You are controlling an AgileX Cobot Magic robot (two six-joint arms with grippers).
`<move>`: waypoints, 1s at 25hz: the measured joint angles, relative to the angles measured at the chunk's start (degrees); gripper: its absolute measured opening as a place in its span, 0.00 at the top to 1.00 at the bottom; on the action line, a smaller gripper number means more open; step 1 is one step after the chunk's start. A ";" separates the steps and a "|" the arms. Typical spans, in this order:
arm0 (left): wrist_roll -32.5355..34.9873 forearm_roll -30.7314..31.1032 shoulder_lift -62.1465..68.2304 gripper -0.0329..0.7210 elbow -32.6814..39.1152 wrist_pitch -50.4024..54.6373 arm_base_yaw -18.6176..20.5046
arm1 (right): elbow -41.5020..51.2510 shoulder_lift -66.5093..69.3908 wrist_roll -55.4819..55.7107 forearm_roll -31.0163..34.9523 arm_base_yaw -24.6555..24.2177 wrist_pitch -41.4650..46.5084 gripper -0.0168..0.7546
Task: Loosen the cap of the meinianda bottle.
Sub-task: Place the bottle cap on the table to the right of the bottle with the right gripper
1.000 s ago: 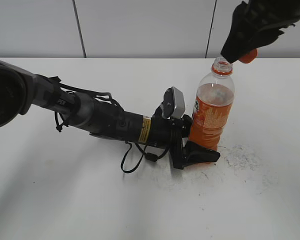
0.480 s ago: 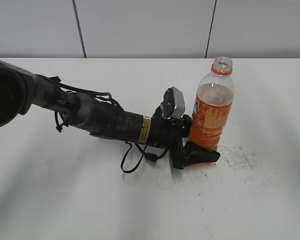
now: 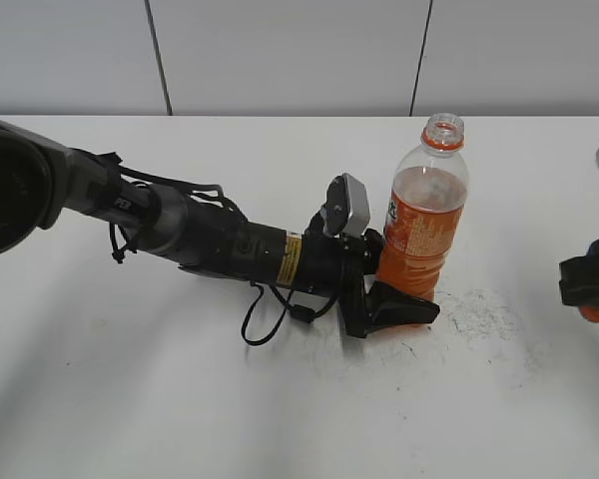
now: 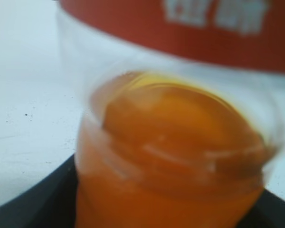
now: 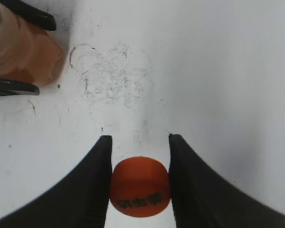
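Small round orange plastic cap (image 5: 140,186) pinched between right gripper (image 5: 139,185) fingers. Tall clear orange-drink bottle (image 3: 424,220) clamped low between left gripper (image 3: 384,289) fingers, uncapped.

One bottle, one cap, two grippers on one table.
Beside the single meinianda bottle (image 3: 426,210): one left gripper (image 3: 384,299) at its base; right of it, one right gripper (image 5: 138,156), one cap (image 5: 139,186); one table (image 3: 180,399).

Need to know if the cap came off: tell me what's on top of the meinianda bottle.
Nothing: the meinianda bottle has an open neck. The cap is pinched in the right gripper above the table. The left gripper clamps the bottle's base, hiding it.
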 joint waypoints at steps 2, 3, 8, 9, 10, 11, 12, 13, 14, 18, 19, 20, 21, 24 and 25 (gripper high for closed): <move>0.00 0.00 0.00 0.22 0.00 0.00 0.00 | 2.00 4.19 0.16 1.06 0.00 -6.26 0.63; 0.00 0.00 0.00 0.22 0.00 0.00 0.00 | 2.11 5.63 0.22 1.34 0.00 -8.48 0.63; 0.00 0.00 0.00 0.22 0.00 0.00 0.00 | 2.11 15.78 0.28 2.42 0.00 -20.03 0.63; 0.00 0.05 0.00 0.22 0.00 0.00 0.00 | 2.11 17.44 0.28 2.45 0.00 -21.65 0.63; 0.00 0.05 0.00 0.22 0.00 0.00 0.00 | 2.11 19.66 0.28 2.50 0.00 -23.54 0.63; 0.00 0.05 0.00 0.22 0.00 0.00 0.00 | 2.11 21.16 0.28 2.57 0.00 -24.68 0.63; 0.00 0.05 0.00 0.22 0.00 0.00 0.00 | 2.11 22.83 0.28 2.57 0.00 -25.75 0.63; 0.00 0.05 0.00 0.22 0.00 0.00 0.00 | 2.11 24.32 0.28 2.57 0.00 -26.53 0.63; 0.00 0.05 0.00 0.22 0.00 0.00 0.00 | 2.11 25.67 0.28 2.57 0.00 -27.07 0.63; 0.00 0.05 0.00 0.22 0.00 0.08 0.00 | 2.16 28.79 0.28 2.74 0.00 -28.06 0.63; 0.00 0.05 0.00 0.22 0.00 0.21 0.00 | 2.16 29.06 0.28 2.74 0.00 -28.58 0.63; 0.00 0.05 -0.02 0.22 0.00 0.37 0.00 | 2.16 29.13 0.28 2.74 0.00 -28.87 0.63; 0.00 0.05 -0.02 0.22 0.00 0.49 0.00 | 2.16 29.26 0.28 3.17 0.00 -29.27 0.63; 0.00 0.05 -0.02 0.22 0.00 0.51 0.00 | 2.16 29.40 0.28 3.17 0.00 -29.27 0.63; 0.00 0.05 -0.02 0.22 0.00 0.55 0.00 | 2.16 29.40 0.28 3.17 0.00 -29.27 0.62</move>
